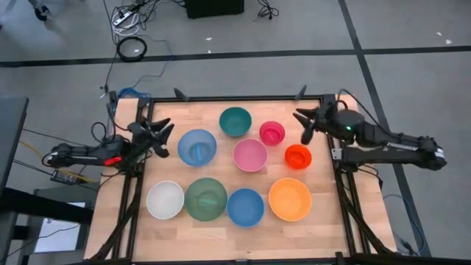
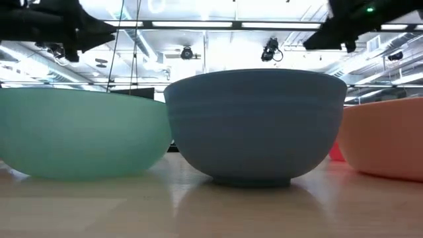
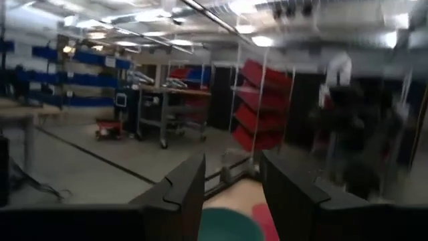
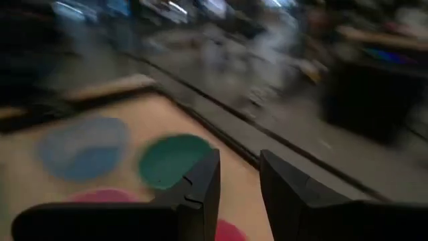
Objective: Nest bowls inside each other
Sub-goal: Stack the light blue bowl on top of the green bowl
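Observation:
Nine bowls stand apart on the wooden table, each on its own base with its mouth up. The far row holds teal [image 1: 235, 121], magenta [image 1: 271, 132] and red-orange [image 1: 298, 156], with light blue [image 1: 197, 146] and pink [image 1: 250, 154] beside them. The near row holds white [image 1: 165, 199], dull green [image 1: 206, 199], blue [image 1: 245, 207] and orange [image 1: 289, 199]. My left gripper [image 1: 166, 140] hovers open at the left edge, beside the light blue bowl. My right gripper [image 1: 302, 126] hovers open at the far right, near the magenta and red-orange bowls. Neither has anything between its fingers.
A dark metal frame [image 1: 243, 98] borders the table's far edge and sides. The low view is filled by the dull green [image 2: 79, 132], blue [image 2: 254, 125] and orange [image 2: 386, 135] bowls. Cables lie on the floor beyond the far edge.

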`<state>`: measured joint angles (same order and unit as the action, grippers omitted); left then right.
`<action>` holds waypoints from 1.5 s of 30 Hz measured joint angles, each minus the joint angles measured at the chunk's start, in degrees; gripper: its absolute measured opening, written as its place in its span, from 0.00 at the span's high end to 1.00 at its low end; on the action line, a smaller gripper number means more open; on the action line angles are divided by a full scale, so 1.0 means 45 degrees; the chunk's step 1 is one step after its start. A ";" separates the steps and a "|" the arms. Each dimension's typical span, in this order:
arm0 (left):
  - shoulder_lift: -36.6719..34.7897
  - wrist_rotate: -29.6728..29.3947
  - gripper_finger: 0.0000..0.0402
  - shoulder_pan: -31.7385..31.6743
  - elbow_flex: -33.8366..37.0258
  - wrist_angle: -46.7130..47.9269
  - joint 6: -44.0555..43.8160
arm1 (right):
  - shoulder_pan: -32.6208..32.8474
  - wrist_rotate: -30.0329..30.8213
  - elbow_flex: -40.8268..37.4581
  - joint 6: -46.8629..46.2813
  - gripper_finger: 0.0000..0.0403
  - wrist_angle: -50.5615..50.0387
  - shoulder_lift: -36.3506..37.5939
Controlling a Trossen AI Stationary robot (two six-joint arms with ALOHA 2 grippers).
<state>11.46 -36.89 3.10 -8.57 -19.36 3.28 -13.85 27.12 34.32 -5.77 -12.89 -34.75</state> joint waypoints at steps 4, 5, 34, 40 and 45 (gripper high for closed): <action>0.1713 -0.0151 0.62 0.0003 -0.0696 0.0092 0.0990 | 0.0084 0.1708 0.1535 -0.1052 0.77 -0.1284 -0.1664; 0.2153 -0.0616 0.62 0.0008 -0.0935 0.0211 0.1160 | 0.0168 0.1726 0.1871 -0.1043 0.77 -0.1393 -0.2056; 0.5320 -0.2850 0.62 -0.0030 -0.3708 0.1935 -0.3531 | 0.2973 0.2454 0.3864 -0.1350 0.77 -0.2199 -0.5812; 0.5348 -0.3353 0.62 -0.0036 -0.3703 0.2188 -0.4623 | 0.2968 0.2445 0.3864 -0.1402 0.77 -0.2201 -0.5812; 0.5371 -0.2627 0.63 -0.0080 -0.3730 0.4185 -0.5335 | 0.2968 0.2419 0.3864 -0.1387 0.77 -0.2204 -0.5812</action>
<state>35.63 -48.72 2.74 -25.36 -0.53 -20.73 -0.49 38.01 51.70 -12.01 -22.81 -60.90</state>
